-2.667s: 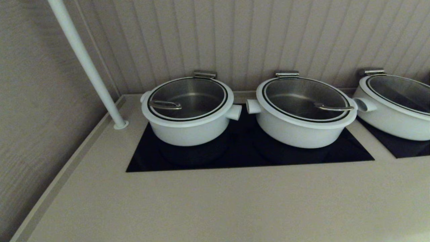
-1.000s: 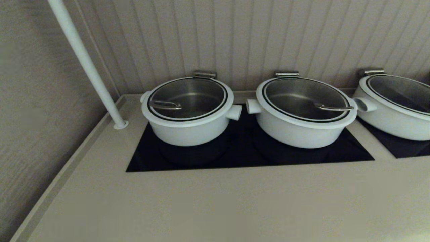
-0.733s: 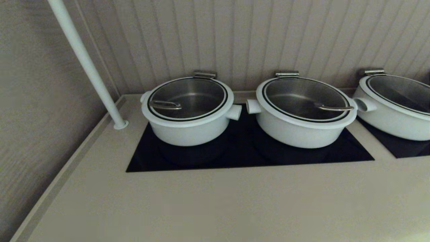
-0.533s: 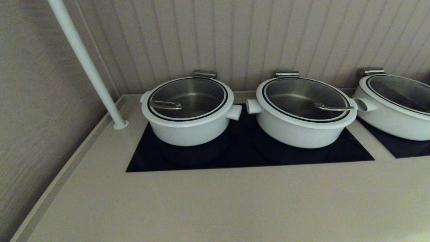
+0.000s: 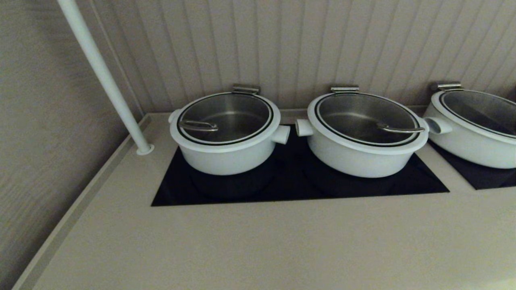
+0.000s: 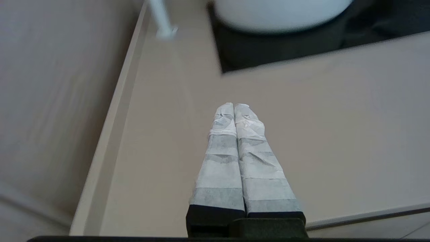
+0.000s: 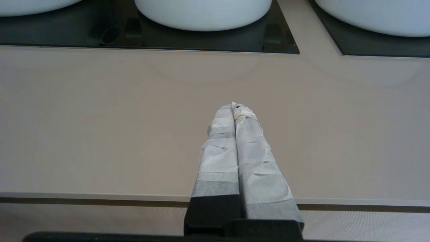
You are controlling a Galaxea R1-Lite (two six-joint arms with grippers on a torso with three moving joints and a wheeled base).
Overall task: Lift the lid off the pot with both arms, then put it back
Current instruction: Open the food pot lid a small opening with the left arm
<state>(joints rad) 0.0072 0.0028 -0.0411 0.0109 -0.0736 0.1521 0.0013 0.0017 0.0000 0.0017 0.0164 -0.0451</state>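
Observation:
The pot is white and straight-sided and stands at the left of the black hob. Its glass lid with a white ring and a curved steel handle sits on it. Neither arm shows in the head view. In the left wrist view my left gripper is shut and empty over the beige counter, near the counter's front left, with the pot's base far ahead. In the right wrist view my right gripper is shut and empty above the counter's front edge.
A wider white pot with its own glass lid stands to the right on the same hob, and a third pot is at the far right. A white pole rises from the counter's back left corner. A ribbed wall is behind.

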